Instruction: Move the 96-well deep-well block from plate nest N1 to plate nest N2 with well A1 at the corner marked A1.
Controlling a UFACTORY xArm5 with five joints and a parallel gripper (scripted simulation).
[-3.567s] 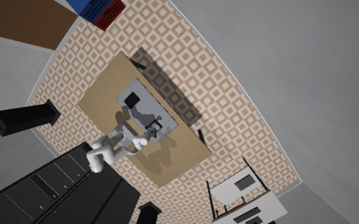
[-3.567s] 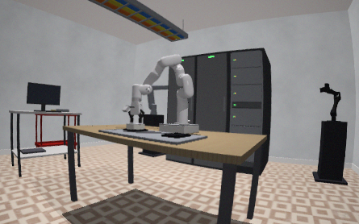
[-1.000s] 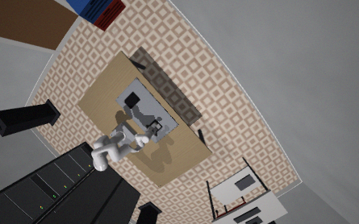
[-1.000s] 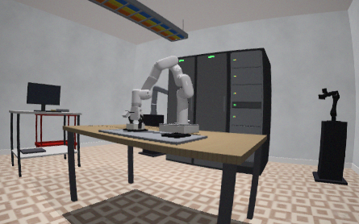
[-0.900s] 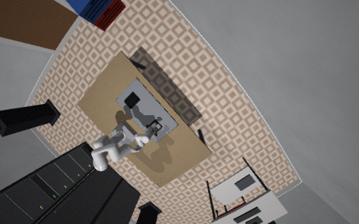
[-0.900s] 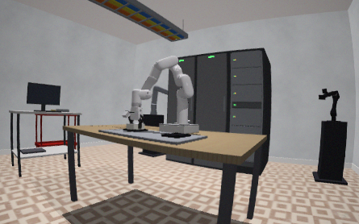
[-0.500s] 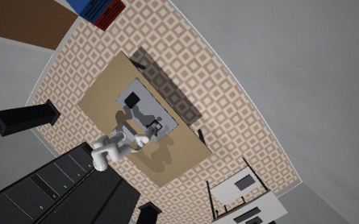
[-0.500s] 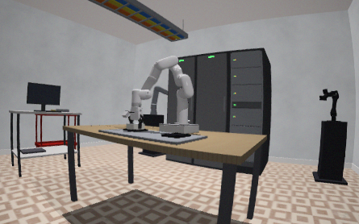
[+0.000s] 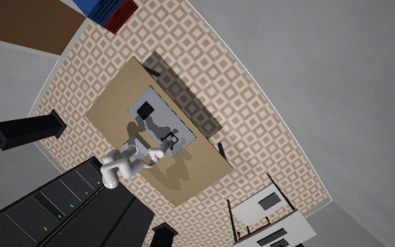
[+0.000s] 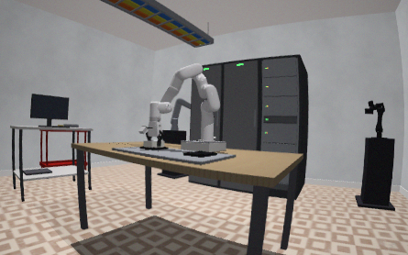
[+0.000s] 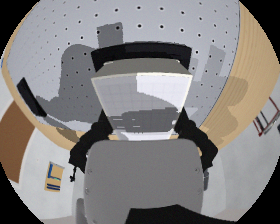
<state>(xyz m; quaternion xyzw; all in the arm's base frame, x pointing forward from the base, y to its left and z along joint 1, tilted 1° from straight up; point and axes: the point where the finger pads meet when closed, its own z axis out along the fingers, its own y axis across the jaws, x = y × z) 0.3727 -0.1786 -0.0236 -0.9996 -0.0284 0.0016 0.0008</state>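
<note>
From the top view you see the wooden table [image 9: 111,107] with a grey mat [image 9: 155,99] on it. At the mat's far end from the arm lies the dark plate nest N2 [image 9: 145,109], with nothing sitting in it. The white arm [image 9: 120,166] reaches over the mat's other end, where the gripper [image 9: 169,139] hangs above the deep-well block [image 9: 173,140] on nest N1; the nest itself is partly hidden under them.

In the exterior view you find the gripper [image 10: 152,138] pointing straight down at the block [image 10: 153,144], which sits low on the mat [image 10: 170,154]. N2 [image 10: 199,154] shows as a flat dark square in front of the arm's base [image 10: 204,146].

Through the wrist view you look down on the block [image 11: 143,106], light grey and standing in N1's black frame [image 11: 143,52]. The dark fingers flank its two sides, spread almost to their widest and pressed against the block, which fills the gap between them. Its wells are too blurred to make out.
</note>
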